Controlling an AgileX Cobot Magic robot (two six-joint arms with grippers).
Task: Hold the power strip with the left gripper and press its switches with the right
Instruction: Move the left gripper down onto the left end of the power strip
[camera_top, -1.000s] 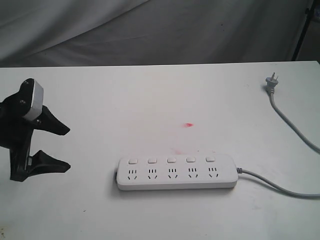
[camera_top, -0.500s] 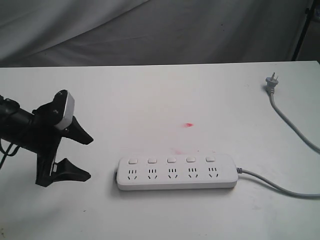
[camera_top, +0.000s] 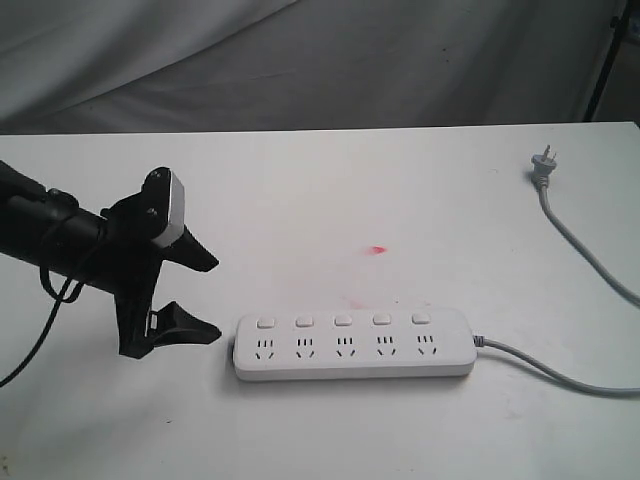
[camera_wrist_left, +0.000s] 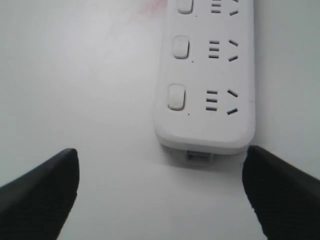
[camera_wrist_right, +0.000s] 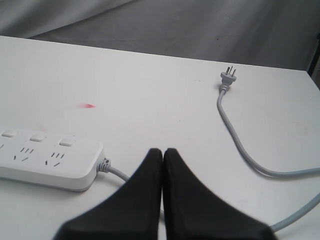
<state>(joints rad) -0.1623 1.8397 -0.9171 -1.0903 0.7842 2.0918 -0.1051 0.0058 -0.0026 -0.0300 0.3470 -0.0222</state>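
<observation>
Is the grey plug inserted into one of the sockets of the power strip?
No, the grey plug lies loose on the table, well apart from the power strip.

The grey cord leaves the exterior view's right edge; the left wrist view crops the power strip, seemingly around its middle.

The left arm reaches in nearly level, and the left gripper gapes wide, one black finger above the other. The right gripper has its fingers pressed flat together.
</observation>
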